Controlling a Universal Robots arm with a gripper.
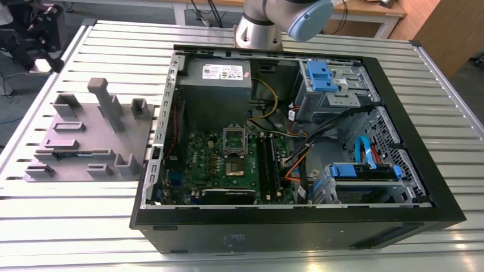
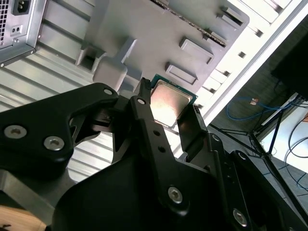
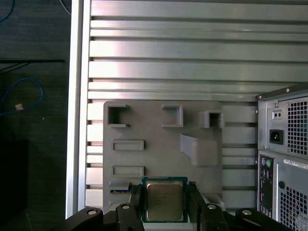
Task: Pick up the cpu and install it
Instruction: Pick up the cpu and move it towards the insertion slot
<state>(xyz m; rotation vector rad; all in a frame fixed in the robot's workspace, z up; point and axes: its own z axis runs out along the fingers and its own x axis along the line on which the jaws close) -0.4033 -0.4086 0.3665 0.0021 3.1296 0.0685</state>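
Tool (image 3: 165, 199) clamps cpu (image 3: 164, 204) in both wrist views; exterior view shows the open case (image 1: 302, 229).

One cpu (image 3: 164, 204), one end effector (image 3: 164, 192), one grey parts tray (image 3: 154, 159), one computer case (image 1: 302, 233).

cpu (image 3: 164, 199) edges hid by hand (image 3: 166, 188), arm (image 1: 264, 25) cropped

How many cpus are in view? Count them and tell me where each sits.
1: the cpu is held between the fingers above the grey tray. The open case may hide others.
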